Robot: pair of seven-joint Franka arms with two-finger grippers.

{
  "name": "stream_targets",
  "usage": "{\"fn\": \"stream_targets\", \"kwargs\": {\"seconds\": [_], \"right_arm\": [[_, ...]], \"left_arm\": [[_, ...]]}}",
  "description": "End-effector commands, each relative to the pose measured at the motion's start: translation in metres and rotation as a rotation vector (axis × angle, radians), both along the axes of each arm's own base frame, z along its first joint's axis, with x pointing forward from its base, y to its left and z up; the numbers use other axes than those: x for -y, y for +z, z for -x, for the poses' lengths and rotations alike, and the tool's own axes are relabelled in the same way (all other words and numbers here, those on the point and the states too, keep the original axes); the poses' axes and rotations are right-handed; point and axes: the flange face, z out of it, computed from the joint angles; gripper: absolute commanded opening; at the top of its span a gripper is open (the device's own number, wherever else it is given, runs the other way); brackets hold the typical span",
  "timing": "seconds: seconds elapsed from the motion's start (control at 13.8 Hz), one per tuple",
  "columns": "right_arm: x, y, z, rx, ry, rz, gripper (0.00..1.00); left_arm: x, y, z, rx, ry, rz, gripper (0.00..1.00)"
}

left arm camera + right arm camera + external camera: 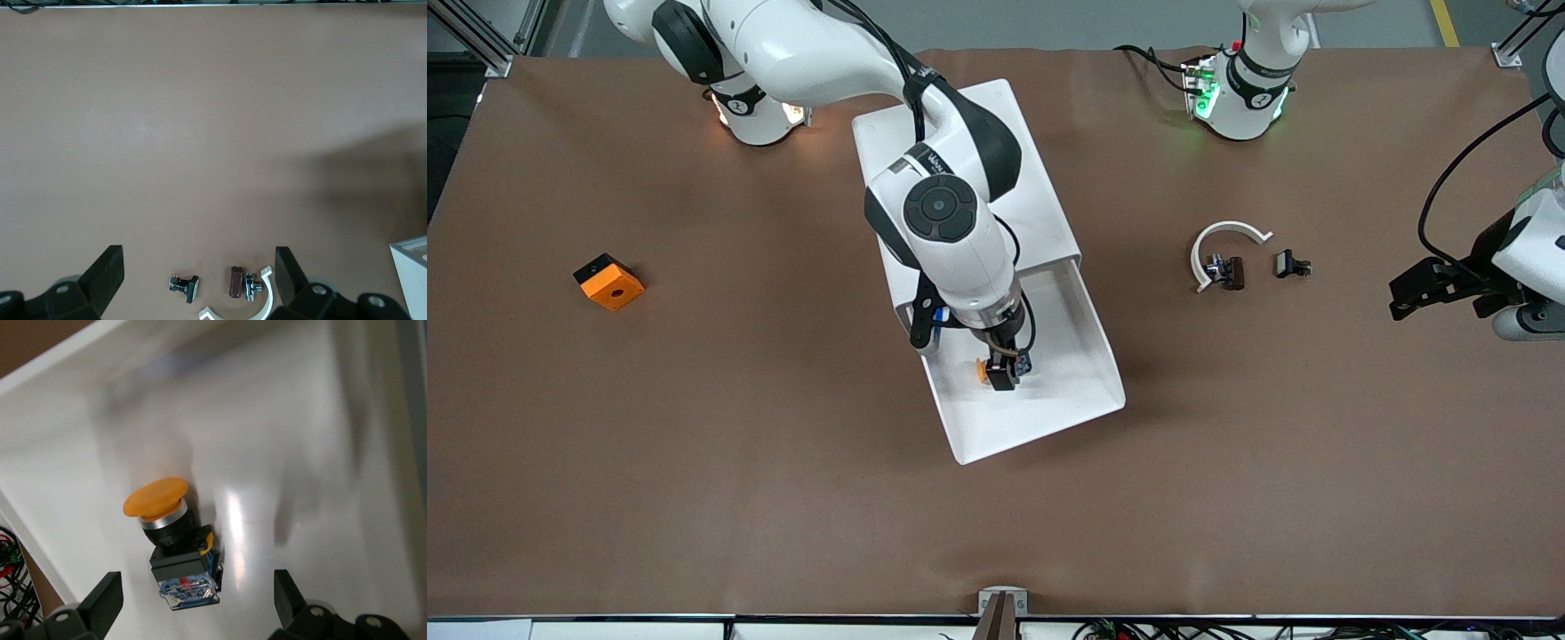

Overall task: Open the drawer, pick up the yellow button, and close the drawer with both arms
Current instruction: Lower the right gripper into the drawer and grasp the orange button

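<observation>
The drawer (1085,391) is pulled out of the white cabinet (1040,204) toward the front camera. The button (983,370) lies on its side on the drawer floor (320,453). Its orange cap (157,499) and its black-and-blue body (181,568) show in the right wrist view. My right gripper (1005,372) is down in the drawer, open (197,593), with a finger on each side of the button's body and neither touching it. At the left arm's end of the table, my left gripper (1405,298) hangs open (198,263) with nothing between its fingers.
An orange square block (609,281) lies toward the right arm's end of the table. Two small black clips (1232,271) (1291,265) and a white curved band (1227,236) lie between the cabinet and my left gripper. The left wrist view shows the clips (185,287) and a drawer corner (410,267).
</observation>
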Motion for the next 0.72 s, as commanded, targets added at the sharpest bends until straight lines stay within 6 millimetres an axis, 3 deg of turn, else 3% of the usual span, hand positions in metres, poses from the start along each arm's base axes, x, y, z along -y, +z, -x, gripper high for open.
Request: {"fn": "stream_targets", "kwargs": {"seconds": [0.0, 0.58, 0.65], "right_arm": [[0.001, 0.005, -0.004, 0.021, -0.004, 0.015, 1.0], [-0.004, -0.039, -0.009, 0.027, 0.015, 0.059, 1.0], [-0.005, -0.039, -0.008, 0.027, 0.016, 0.057, 0.72]], "left_arm": [[-0.001, 0.006, 0.001, 0.013, 0.009, 0.01, 1.0], [0.0, 0.007, 0.002, 0.015, 0.007, 0.01, 1.0], [0.0, 0.008, 0.002, 0.016, 0.007, 0.01, 1.0]]}}
